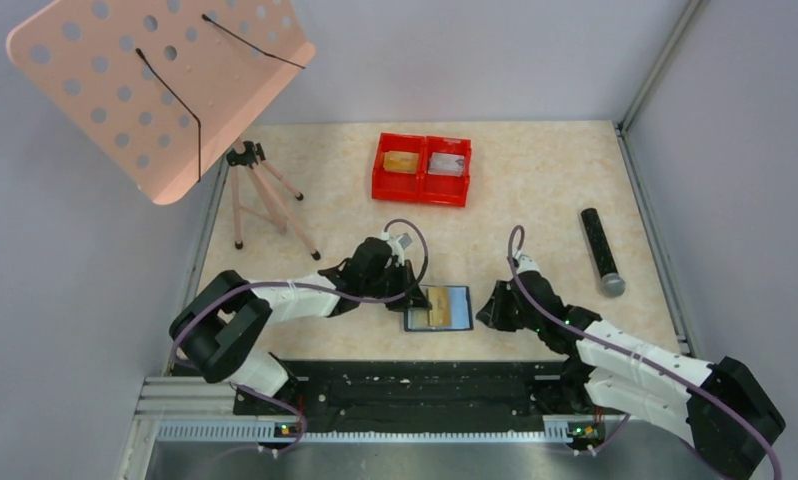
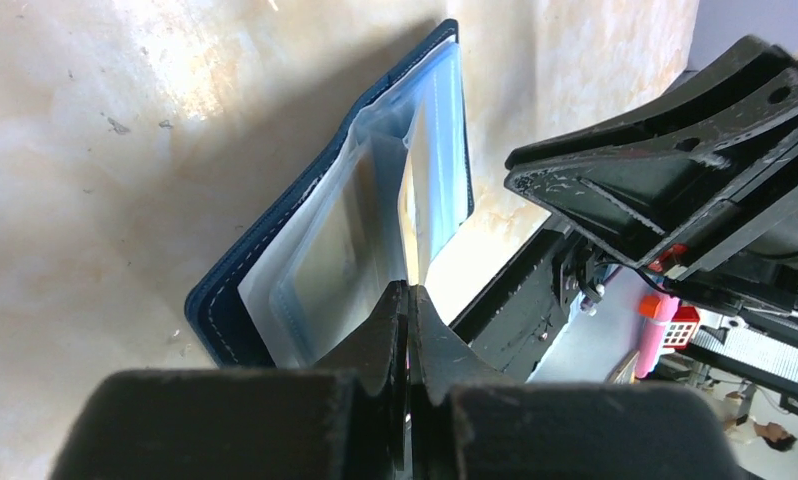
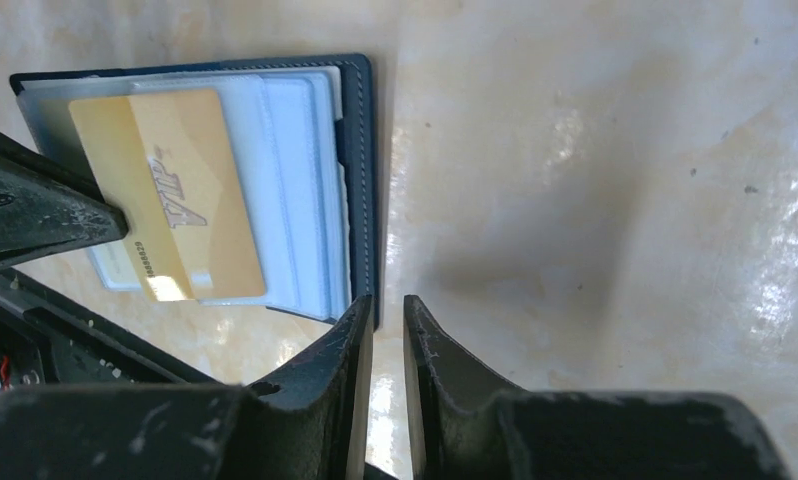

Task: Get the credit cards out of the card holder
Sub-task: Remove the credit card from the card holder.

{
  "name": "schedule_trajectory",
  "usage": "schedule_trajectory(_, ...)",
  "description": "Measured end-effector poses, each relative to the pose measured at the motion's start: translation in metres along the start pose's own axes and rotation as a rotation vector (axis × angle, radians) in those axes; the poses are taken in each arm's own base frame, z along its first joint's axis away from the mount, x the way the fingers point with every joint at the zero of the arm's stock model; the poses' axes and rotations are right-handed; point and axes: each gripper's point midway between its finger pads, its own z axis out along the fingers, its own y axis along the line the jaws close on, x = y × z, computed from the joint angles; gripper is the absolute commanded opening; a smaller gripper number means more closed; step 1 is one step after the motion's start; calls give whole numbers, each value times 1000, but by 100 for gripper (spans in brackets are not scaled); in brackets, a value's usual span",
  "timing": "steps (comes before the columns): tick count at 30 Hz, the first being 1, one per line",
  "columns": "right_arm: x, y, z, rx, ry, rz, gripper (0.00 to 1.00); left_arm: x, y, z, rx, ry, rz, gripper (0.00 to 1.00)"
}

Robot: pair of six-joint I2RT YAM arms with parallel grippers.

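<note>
The card holder [image 1: 460,305] lies open on the table in the lower centre of the top view, between the two grippers. The left gripper [image 1: 415,297] sits at its left edge, fingers pressed together on the edge of a gold card [image 3: 165,190]. That card stands tilted and partly out of the grey-blue pockets. The right gripper [image 1: 487,312] is just beside the holder's right edge. Its fingers are a narrow slit apart with nothing between them, and one tip is at the navy border; I cannot tell if it touches.

Higher in the frame, the red tray [image 1: 420,195] holds a second gold card [image 1: 402,161] in its left compartment and a silver card [image 1: 445,165] in its right.

Both arms reach low over the table from the bottom corners and bend inward toward the holder.
</note>
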Motion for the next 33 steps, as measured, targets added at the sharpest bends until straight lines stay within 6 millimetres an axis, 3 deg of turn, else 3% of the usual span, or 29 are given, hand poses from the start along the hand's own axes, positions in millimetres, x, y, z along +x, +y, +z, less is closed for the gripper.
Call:
schedule_trajectory(7, -22, 32, -6, -115, -32, -65, 19, 1, -5, -8, 13, 1, 32, 0)
schedule_trajectory(14, -18, 53, 2, -216, 10, -65, 18, 7, -6, -10, 27, 31, 34, 0)
schedule_trajectory(21, -6, 46, 17, -188, 69, -48, 19, 13, 2, -12, -3, 56, 20, 0)
schedule_trajectory(27, -5, 44, 19, -183, 73, -57, 23, 10, 0, -23, -20, 37, 31, 0)
schedule_trajectory(30, -9, 49, 13, -203, 56, -90, 29, 10, -1, -30, -26, 31, 44, 0)
schedule_trajectory(33, -27, 65, 0, -258, 1, -146, 35, 10, -2, -37, -44, 31, 58, 0)
